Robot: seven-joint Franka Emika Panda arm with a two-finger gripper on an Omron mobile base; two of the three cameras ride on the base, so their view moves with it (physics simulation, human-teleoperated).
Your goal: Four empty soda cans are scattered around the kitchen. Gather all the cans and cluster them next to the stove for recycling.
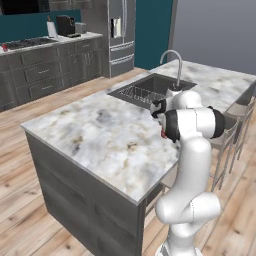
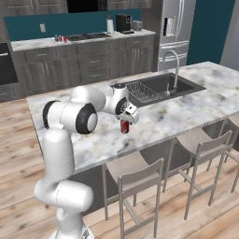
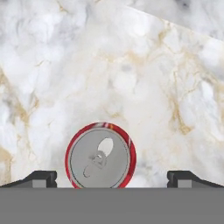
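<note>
A long island with a white, gold-veined marble top (image 1: pixel 100 135) and dark grey wood sides stood in the middle of the room. Set into its middle was a dark rectangular sink (image 2: pixel 161 86) with a wire dish rack (image 2: pixel 142 92) lying inside it and a curved chrome faucet (image 2: pixel 175 63) rising at its edge. Grey bar stools with padded seats (image 2: pixel 135 172) were drawn up along one side of the island. Against the teal back wall ran a row of dark grey drawer cabinets (image 2: pixel 88 63), and on their pale counter sat a black coffee machine (image 2: pixel 123 22). A stainless steel refrigerator (image 1: pixel 120 32) stood beside them. The floor was light wooden planks (image 1: pixel 20 220).
</note>
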